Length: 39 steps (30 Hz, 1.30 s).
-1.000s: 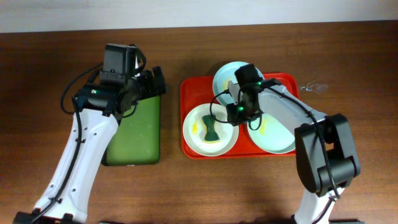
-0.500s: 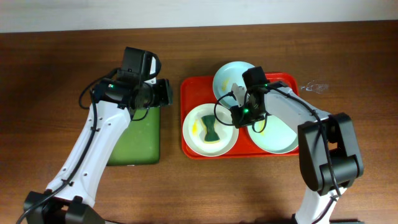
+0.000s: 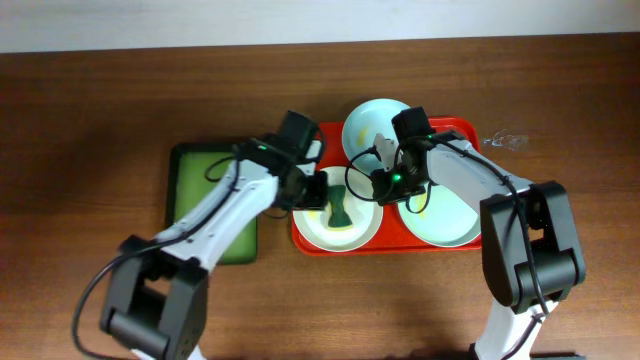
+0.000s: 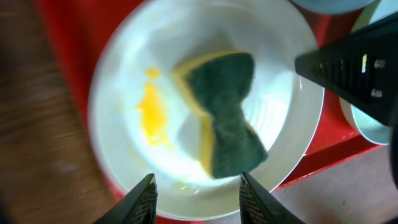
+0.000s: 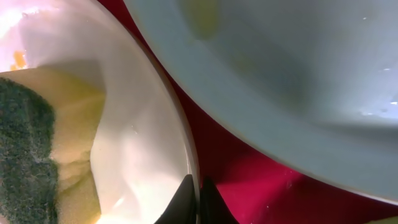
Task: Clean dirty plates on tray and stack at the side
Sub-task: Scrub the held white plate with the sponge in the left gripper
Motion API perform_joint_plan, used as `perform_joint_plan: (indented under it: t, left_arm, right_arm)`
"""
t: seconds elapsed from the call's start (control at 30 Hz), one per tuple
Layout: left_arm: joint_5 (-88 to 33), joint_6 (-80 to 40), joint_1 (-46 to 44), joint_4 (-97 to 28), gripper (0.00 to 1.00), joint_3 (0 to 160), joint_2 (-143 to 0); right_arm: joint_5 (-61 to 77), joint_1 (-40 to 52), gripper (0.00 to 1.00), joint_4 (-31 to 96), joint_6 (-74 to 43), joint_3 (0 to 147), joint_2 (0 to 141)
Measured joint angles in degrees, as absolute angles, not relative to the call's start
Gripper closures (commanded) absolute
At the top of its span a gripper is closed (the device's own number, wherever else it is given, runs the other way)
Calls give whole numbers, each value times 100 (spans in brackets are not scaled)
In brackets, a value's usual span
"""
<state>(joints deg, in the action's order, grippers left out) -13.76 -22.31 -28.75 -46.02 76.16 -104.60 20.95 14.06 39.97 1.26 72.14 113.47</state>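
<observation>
**Op A:** Red tray, three plates on it, none stacked at the side. I judge us barely started.

**Op B:** Which one am I on?

**Op A:** The white plate, at the tray's 7 o'clock. The sponge lies on it, and the yellow smear is unwiped. The back plate at 12 and the right-hand plate at 4 wait their turn.

**Op B:** My left gripper hangs over it, fingers spread, gripping nothing. The sponge is in its middle, the smear near 10 o'clock.

**Op A:** And the right?

**Op B:** My right gripper is pinched tight on that white plate's rim, at the plate's 2 o'clock side. I judge it is steadying the plate.

**Op A:** The green tray sits at 9 o'clock, no plates on it.
</observation>
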Motion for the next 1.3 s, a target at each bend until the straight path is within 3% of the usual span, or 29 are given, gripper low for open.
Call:
perform_joint_plan:
  t: [0.1, 0.3, 0.37, 0.43, 0.5, 0.9, 1.07, 1.3]
  left_arm:
    - [-1415, -2408, -3120, -4283, 65, 7616, -10711]
    - [-1024, -2967, -3479, -3955, 70, 7605, -11133]
    - [-956, -3037, -3533, -3951, 76, 7605, -11277]
    - [-919, -3109, -3553, -3935, 91, 7605, -11321]
    - [-836, -3120, -3559, -3938, 99, 7605, -11321]
    - [1052, -3153, -3326, -4591, 100, 7658, -11321]
    - [646, -3085, -3168, -4764, 100, 7994, -11321]
    - [-816, -2759, -3148, -4495, 100, 8523, -11373]
  right_arm:
    - [2099, 1406, 96, 3997, 128, 7214, 11347]
    - [2102, 1406, 96, 3997, 126, 7214, 11347]
    - [2104, 1406, 96, 3997, 121, 7214, 11347]
    - [2106, 1406, 96, 3997, 126, 7214, 11347]
    - [2108, 1406, 96, 3997, 123, 7214, 11347]
    - [2134, 1406, 96, 3997, 104, 7214, 11349]
    - [2211, 1406, 96, 3997, 89, 7214, 11349]
    - [2222, 1406, 96, 3931, 86, 7214, 11349]
